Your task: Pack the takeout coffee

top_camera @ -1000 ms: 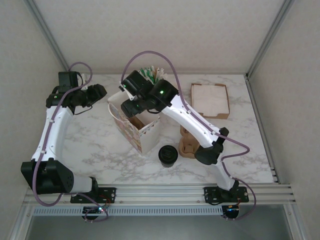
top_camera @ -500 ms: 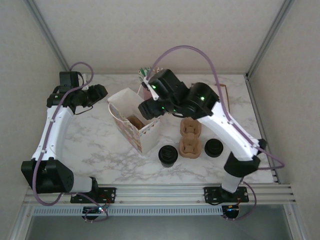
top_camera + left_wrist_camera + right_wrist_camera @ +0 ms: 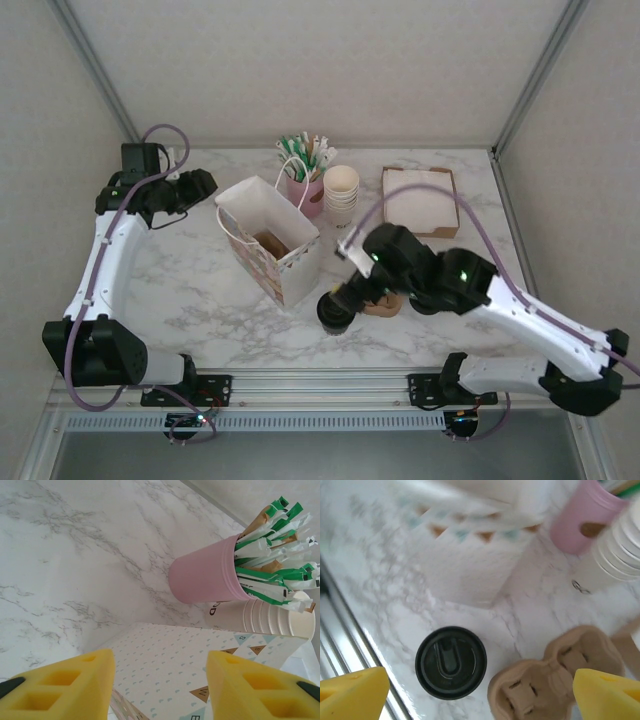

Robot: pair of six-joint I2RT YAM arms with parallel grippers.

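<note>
Yellow foam pads (image 3: 355, 687) of the right gripper (image 3: 480, 696) stand spread wide, released and empty. They are poised above the small dark paper cup with round black plastic lid (image 3: 451, 662). It sits upright on the marble table (image 3: 380, 580), between the patterned white paper bag (image 3: 295, 272) and the brown moulded pulp cup carrier (image 3: 555, 680). Centre the jaws over the lid, sink below its rim and squeeze the cup wall gently, clear of the carrier. The left gripper (image 3: 159, 680) hovers by the bag's left corner; it grips nothing.

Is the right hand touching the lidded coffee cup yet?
Apart. The right wrist view shows the right hand open over the coffee cup, with a clear gap on each side of it.
</note>
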